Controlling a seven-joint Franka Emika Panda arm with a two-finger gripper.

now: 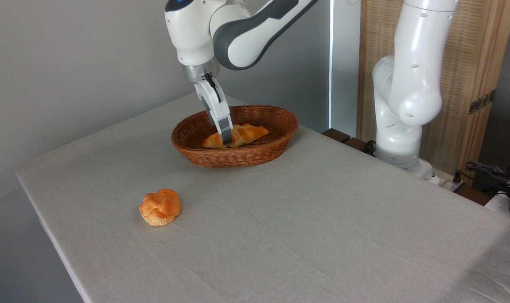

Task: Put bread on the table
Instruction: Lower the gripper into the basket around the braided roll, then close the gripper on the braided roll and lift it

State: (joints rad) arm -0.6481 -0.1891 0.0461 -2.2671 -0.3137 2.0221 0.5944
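The croissant [242, 134] lies inside the wicker basket [276, 145], which sits on the cloth-covered surface [322, 219]. The hand [226, 141] reaches into the basket, fingertips at the croissant's middle; whether it grips cannot be told. A round bun [160, 207] rests well in front of the basket.

My arm [238, 29] is glossy white with rounded shells, and a dark grey band curves along the link nearest the wrist. A blue light glows on top of the wrist housing, above a ribbed silver flange [201, 70]. Below that flange hangs the claw [226, 139]: a slim white body with a short black cable near its top and grey fingers [225, 131]. Right of the flange, the white base column [406, 84] shows small dark screw holes.
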